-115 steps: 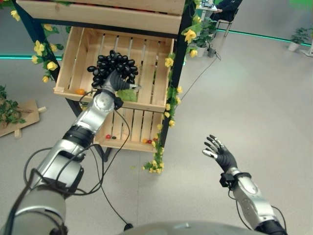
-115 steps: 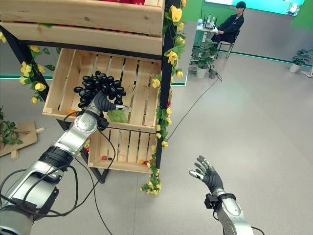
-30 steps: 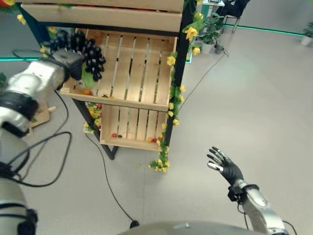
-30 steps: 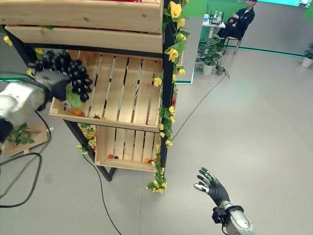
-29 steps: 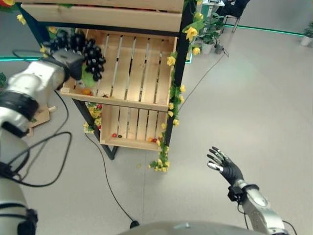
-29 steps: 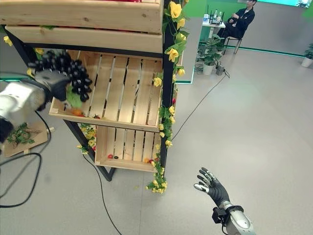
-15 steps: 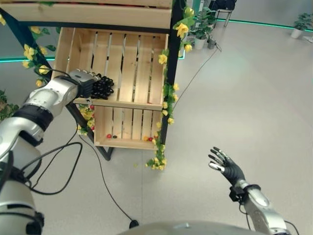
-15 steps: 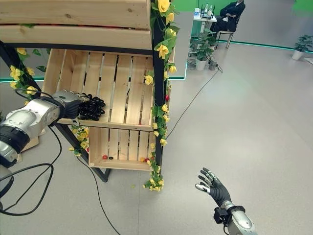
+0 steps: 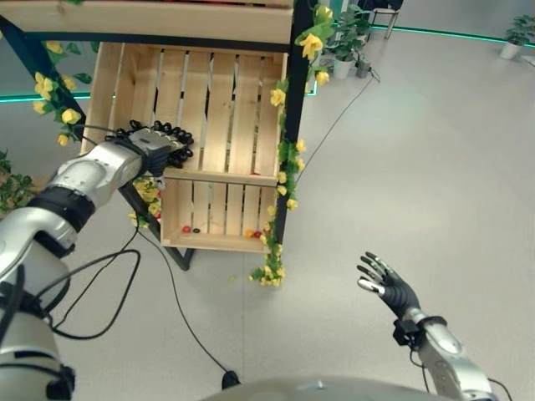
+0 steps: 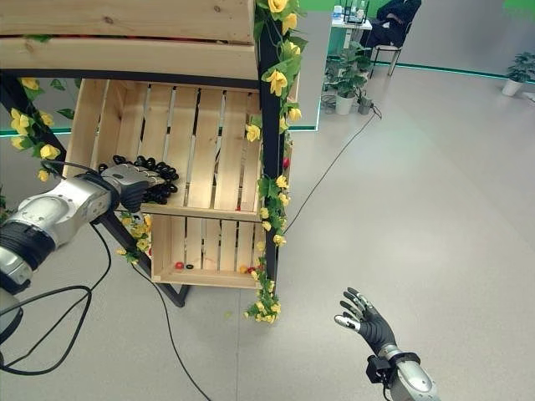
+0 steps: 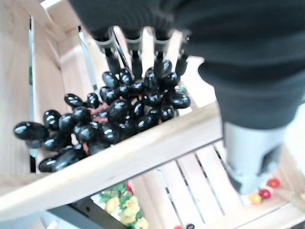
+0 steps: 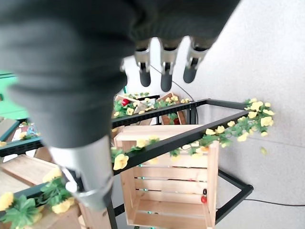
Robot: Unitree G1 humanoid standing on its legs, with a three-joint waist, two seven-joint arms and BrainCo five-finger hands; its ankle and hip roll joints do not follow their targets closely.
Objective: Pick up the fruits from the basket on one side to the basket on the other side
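A bunch of black grapes [image 11: 112, 119] lies in the front left corner of the middle wooden crate [image 9: 226, 92], just behind its front board [image 11: 143, 155]. My left hand [image 9: 149, 144] reaches over that board from the left. Its fingers [image 11: 136, 59] stretch straight onto the top of the bunch, and the thumb stands apart outside the crate. The grapes [image 10: 160, 182] peek out past the fingertips. My right hand [image 9: 391, 290] hovers low over the floor at the lower right, fingers [image 12: 164, 78] spread and holding nothing.
The crate sits in a black stand [image 9: 294, 125] hung with yellow flowers [image 9: 312, 43]. Another crate [image 9: 167, 18] sits above. A lower crate [image 9: 219, 219] holds a few small red and orange fruits [image 9: 185, 230]. A person [image 10: 393, 21] sits far behind, beside potted plants [image 10: 343, 88].
My left hand has come down from the crate's upper left edge, where it held the grapes up, to the front left corner. The bunch now rests inside. The camera has shifted a little.
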